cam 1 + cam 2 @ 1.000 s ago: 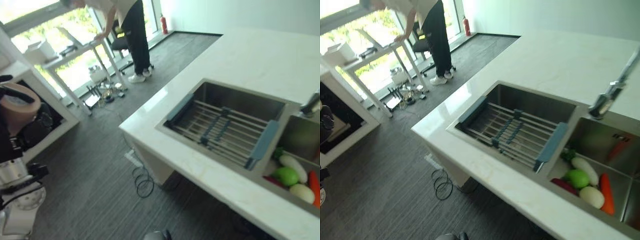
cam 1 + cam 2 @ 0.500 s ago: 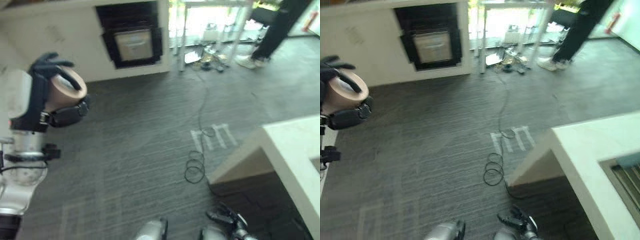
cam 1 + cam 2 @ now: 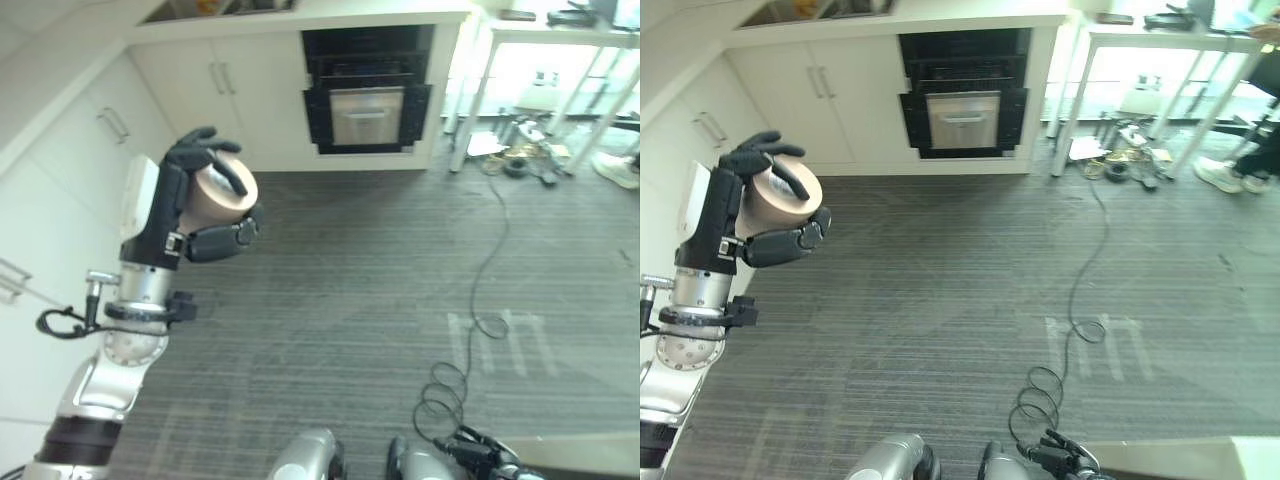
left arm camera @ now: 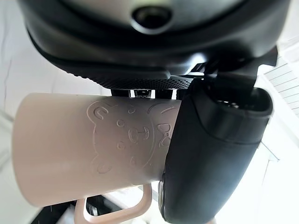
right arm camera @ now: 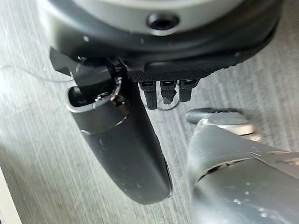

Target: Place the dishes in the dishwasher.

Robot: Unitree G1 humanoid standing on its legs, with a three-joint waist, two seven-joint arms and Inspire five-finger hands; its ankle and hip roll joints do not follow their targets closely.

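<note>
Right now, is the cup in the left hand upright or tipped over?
Tipped on its side. The beige cup lies roughly sideways in the left hand, fingers curled round it; the left wrist view shows its handle hanging below the body.

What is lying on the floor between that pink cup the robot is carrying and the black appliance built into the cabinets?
Nothing visible. The left robot hand holds the pink cup above bare grey carpet that runs to the black appliance. A black cable lies off toward the white table.

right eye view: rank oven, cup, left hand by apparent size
1. Oven
2. Left hand
3. Cup, held in that hand

The hand and cup are much nearer the camera, so this is apparent size, not true size.
</note>
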